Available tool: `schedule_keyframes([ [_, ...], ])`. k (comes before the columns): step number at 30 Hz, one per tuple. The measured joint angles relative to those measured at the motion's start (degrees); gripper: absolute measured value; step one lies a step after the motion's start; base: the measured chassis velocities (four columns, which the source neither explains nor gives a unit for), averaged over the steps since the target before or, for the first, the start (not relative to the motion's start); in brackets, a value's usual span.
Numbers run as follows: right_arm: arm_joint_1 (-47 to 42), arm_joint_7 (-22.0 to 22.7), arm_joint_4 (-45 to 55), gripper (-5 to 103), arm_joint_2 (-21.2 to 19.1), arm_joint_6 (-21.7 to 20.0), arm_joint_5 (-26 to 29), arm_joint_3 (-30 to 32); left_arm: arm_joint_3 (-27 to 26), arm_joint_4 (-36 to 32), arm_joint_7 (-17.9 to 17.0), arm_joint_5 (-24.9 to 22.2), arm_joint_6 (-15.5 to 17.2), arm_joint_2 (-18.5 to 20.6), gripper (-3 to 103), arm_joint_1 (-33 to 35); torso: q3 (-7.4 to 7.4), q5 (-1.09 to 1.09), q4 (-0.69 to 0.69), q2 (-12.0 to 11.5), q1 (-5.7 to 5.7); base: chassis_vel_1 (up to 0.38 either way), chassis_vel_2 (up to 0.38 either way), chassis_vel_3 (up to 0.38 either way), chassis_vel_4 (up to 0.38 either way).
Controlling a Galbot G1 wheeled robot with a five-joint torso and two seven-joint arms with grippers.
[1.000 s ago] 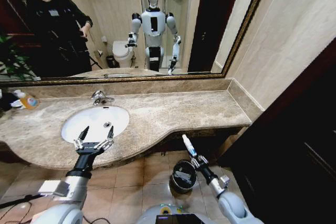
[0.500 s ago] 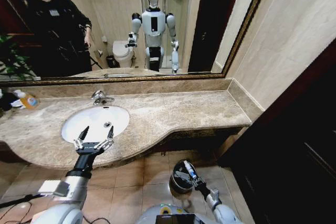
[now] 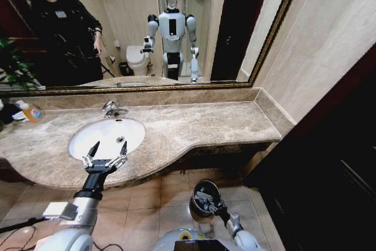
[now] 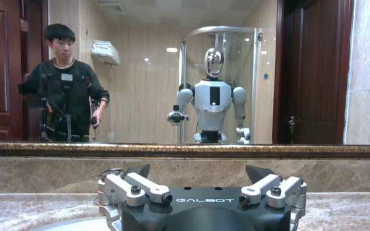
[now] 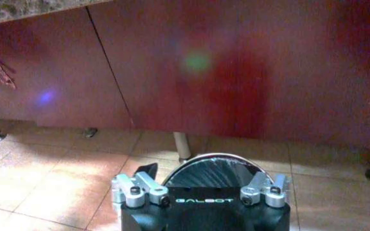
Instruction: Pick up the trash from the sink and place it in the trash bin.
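We are holding our left gripper (image 3: 106, 155) above the near rim of the sink (image 3: 88, 145), its fingers (image 4: 132, 185) spread wide with nothing between them. Past the sink's far rim, the chrome faucet (image 3: 111, 109) is standing against the mirror (image 3: 117, 27), and a white-capped orange bottle (image 3: 29, 111) is sitting on the marble counter (image 3: 200, 124) well off to the sink's left. The white basin is looking bare; we cannot make out any litter in it.

We are reaching our right gripper (image 3: 212, 204) down below the counter, well to the right of the sink, right over the trash bin (image 3: 202, 192) on the tiled floor (image 3: 153, 204). In the right wrist view its fingers (image 5: 137, 185) are standing apart, with the bin's silver rim (image 5: 217, 157) showing between them. We cannot tell what is lying inside the bin.
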Motion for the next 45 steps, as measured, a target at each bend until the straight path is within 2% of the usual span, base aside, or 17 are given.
schedule_keyframes([
  [2,-0.11,0.17,0.33,90,-0.15,0.02,0.07,0.03,0.0,0.0,0.0,0.0,0.0,0.0,100,0.0,0.0,0.0,0.0,0.0,0.0,0.0,0.0,0.0,0.0],
  [3,-0.11,0.17,0.33,90,-0.15,0.02,0.07,0.03,0.0,0.0,0.0,0.0,0.0,0.0,100,0.0,0.0,0.0,0.0,0.0,0.0,0.0,0.0,0.0,0.0],
  [5,-0.38,0.46,0.92,98,-0.29,0.02,0.22,0.08,0.0,0.0,0.0,0.0,0.0,0.0,100,0.0,0.0,0.0,0.0,0.0,0.0,0.0,0.0,0.0,0.0],
  [8,-0.71,0.75,1.63,100,-0.36,-0.02,0.34,0.1,0.0,0.0,0.0,0.0,0.0,0.0,100,0.0,0.0,0.0,0.0,0.0,0.0,0.0,0.0,0.0,0.0],
  [20,-1.64,1.91,3.07,100,-0.45,-0.24,1.03,0.09,0.0,0.0,0.0,0.0,0.0,0.0,100,0.0,0.0,0.0,0.0,0.0,0.0,0.0,0.0,0.0,0.0],
  [26,-2.9,2.25,7.02,100,-1.22,-1.66,2.76,0.52,0.0,0.0,0.0,0.0,0.0,0.0,100,0.0,0.0,0.0,0.0,0.0,0.0,0.0,0.0,0.0,0.0],
  [30,-4.95,2.82,13.58,100,-2.68,-4.68,4.82,1.13,0.0,0.0,0.0,0.0,0.0,0.0,100,0.0,0.0,-0.01,-0.01,0.0,0.0,0.0,0.0,0.0,0.0],
  [33,-5.37,2.99,15.78,100,-3.26,-4.65,5.09,1.34,0.0,0.0,0.0,0.0,0.0,0.0,100,0.0,0.0,0.0,0.0,0.0,0.0,0.0,0.0,0.0,0.0],
  [36,-6.11,7.04,21.05,100,-3.7,-4.38,4.87,2.3,0.0,0.0,0.0,0.0,0.0,0.0,100,0.0,0.0,0.01,0.0,0.0,0.0,0.0,0.0,0.0,0.0],
  [40,-7.49,9.08,26.42,100,-3.62,-5.47,4.77,4.26,0.0,0.0,0.0,0.0,0.0,0.0,100,0.0,0.0,0.0,0.0,0.0,0.0,0.0,0.0,0.0,0.0],
  [45,-9.67,7.37,33.73,100,-2.6,-8.71,3.86,8.59,0.0,0.0,0.0,0.0,0.0,0.0,100,0.0,0.0,-0.01,0.0,0.0,0.0,0.0,0.0,0.0,0.0],
])
